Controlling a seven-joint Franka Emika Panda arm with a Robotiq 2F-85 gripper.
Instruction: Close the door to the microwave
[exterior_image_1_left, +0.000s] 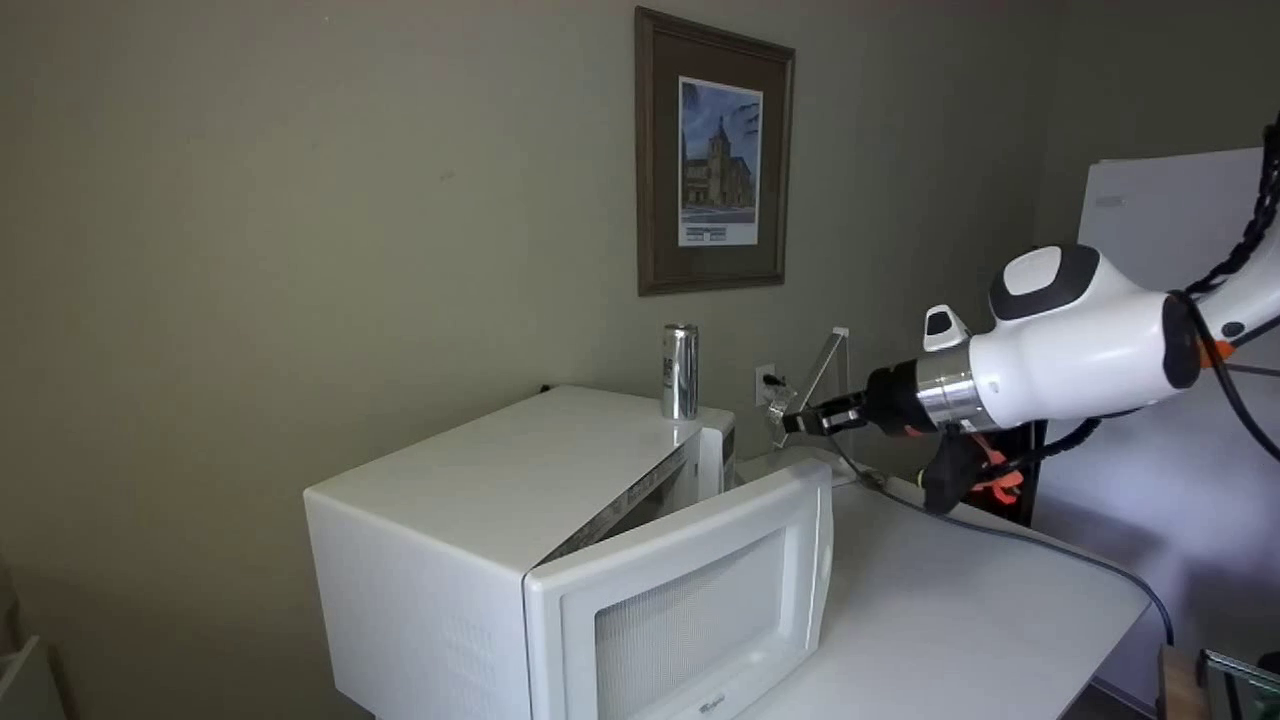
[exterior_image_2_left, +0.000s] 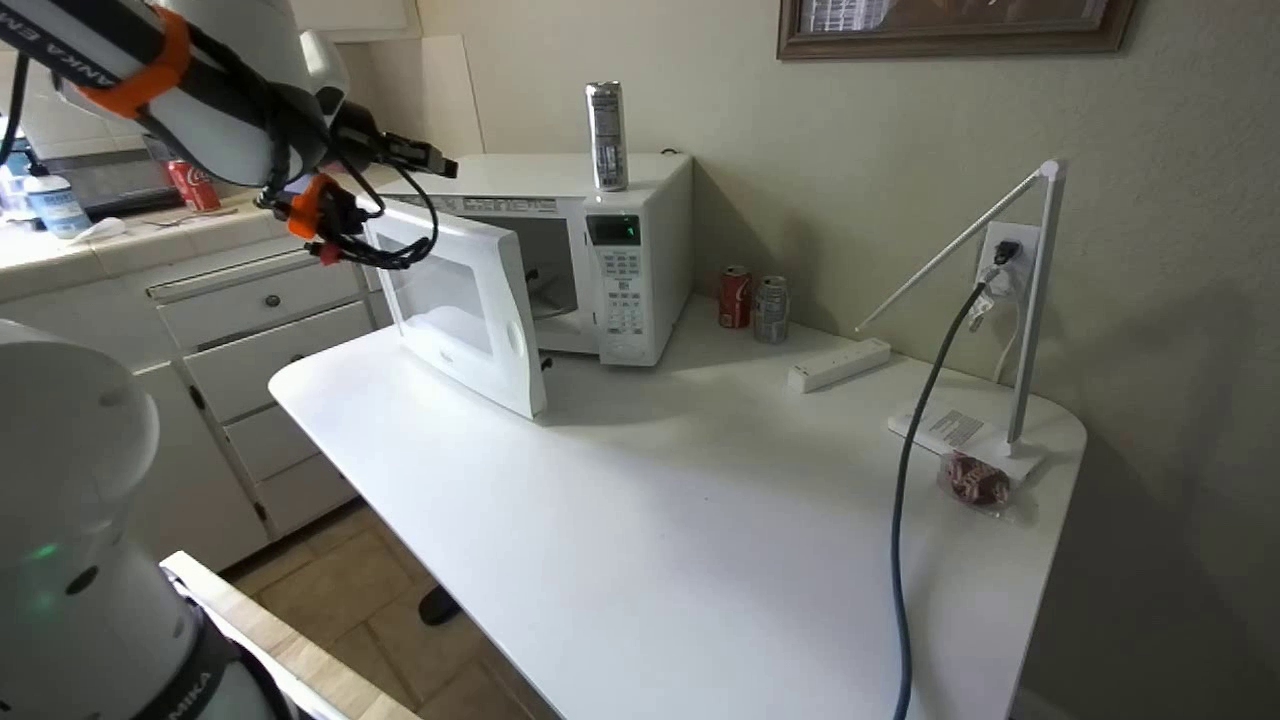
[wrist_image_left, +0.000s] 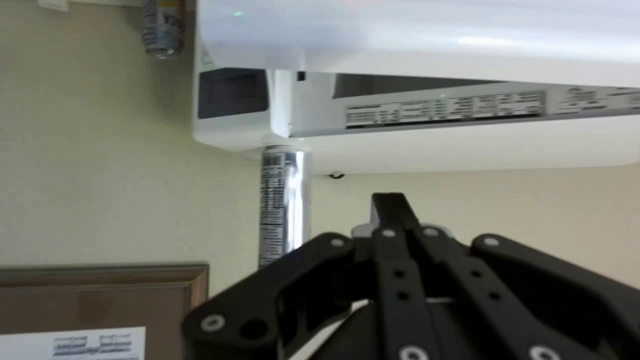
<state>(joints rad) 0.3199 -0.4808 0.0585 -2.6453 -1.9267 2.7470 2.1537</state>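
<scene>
Hand (wrist_image_left: 391, 202): fingers brought together, tips meeting, nothing gripped; raised above the bench, pointing toward the microwave.
Door (exterior_image_2_left: 455, 298): part open, standing out at an angle from its hinged edge; lower than the hand and apart from it; in both exterior views.
Microwave (exterior_image_1_left: 480, 480): white, boxy, ahead of the hand and below its level; some of the interior visible past the door.
Control panel (exterior_image_2_left: 622, 290): on the microwave's front, to the hand's right; display lit green, digits too small to read.
Tall can (exterior_image_1_left: 680, 372): silver, upright on the microwave's top, ahead of the hand and to its right.
Bench (exterior_image_2_left: 650, 560): white, below the hand, bearing the microwave.
Red can (exterior_image_2_left: 735, 297) and grey can (exterior_image_2_left: 771, 310): upright on the bench, side by side, lower than the hand and farther to its right.
Power strip (exterior_image_2_left: 838, 366): white, on the bench, right of both cans as seen from the hand.
Lamp (exterior_image_2_left: 1035, 300): white, arm bent, on the bench well to the hand's right.
Wrapped item (exterior_image_2_left: 975, 480): reddish brown, clear film, at the lamp's foot, well apart from the hand.
Framed picture (exterior_image_1_left: 716, 150): on the wall (exterior_image_1_left: 300, 250), higher than the hand.
</scene>
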